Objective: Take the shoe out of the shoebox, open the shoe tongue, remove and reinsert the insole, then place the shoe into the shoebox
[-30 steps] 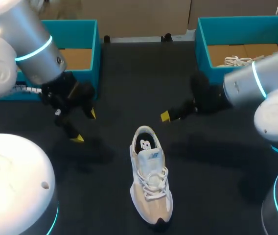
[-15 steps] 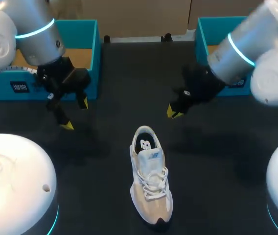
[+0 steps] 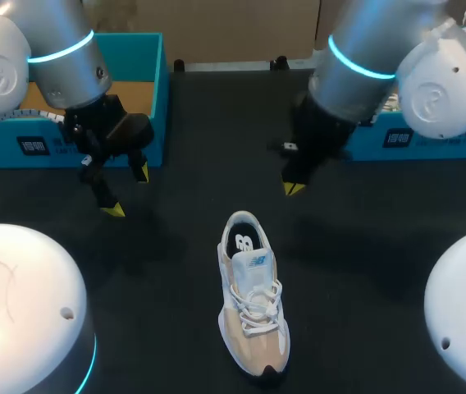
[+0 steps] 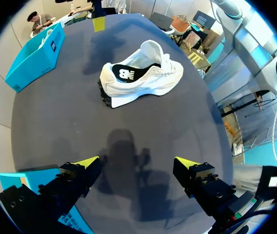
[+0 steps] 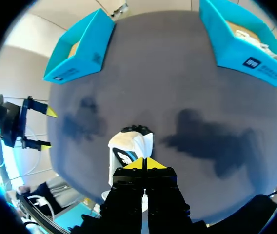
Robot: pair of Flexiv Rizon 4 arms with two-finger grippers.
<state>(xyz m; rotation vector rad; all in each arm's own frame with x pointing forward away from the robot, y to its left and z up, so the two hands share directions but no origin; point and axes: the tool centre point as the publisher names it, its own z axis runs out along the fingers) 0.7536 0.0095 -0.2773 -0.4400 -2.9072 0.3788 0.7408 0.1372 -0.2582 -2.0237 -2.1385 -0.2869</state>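
so the shoe (image 3: 252, 300) is already out, upright on the black table (image 3: 217, 123) in the middle, heel toward the far side, toe toward the robot, laces tied and the dark insole showing in the opening. it sits well apart from the left shoebox (image 3: 155, 90) and the right shoebox (image 3: 397, 139).

the left gripper (image 3: 126, 191) hangs off to the shoe's left, in front of the left shoebox, fingers spread wide and empty; its wrist view has the shoe (image 4: 143, 73) well ahead of the open left gripper (image 4: 137, 163). the right gripper (image 3: 293, 189) is above the table just beyond the heel, yellow tips pressed together with nothing in them, shoe (image 5: 128, 146) right under the right gripper (image 5: 144, 163) in its wrist view.

step in hand looks like working on the insole. probably best to steady the shoe with one gripper, come down into the opening at the heel, and work on the insole without snagging the laces or tipping the shoe.

versus a second ago: the left gripper has pulled back toward its box, the right arm has swung up and in over the right shoebox, its tip shifting only slightly. the shoe hasn't moved.
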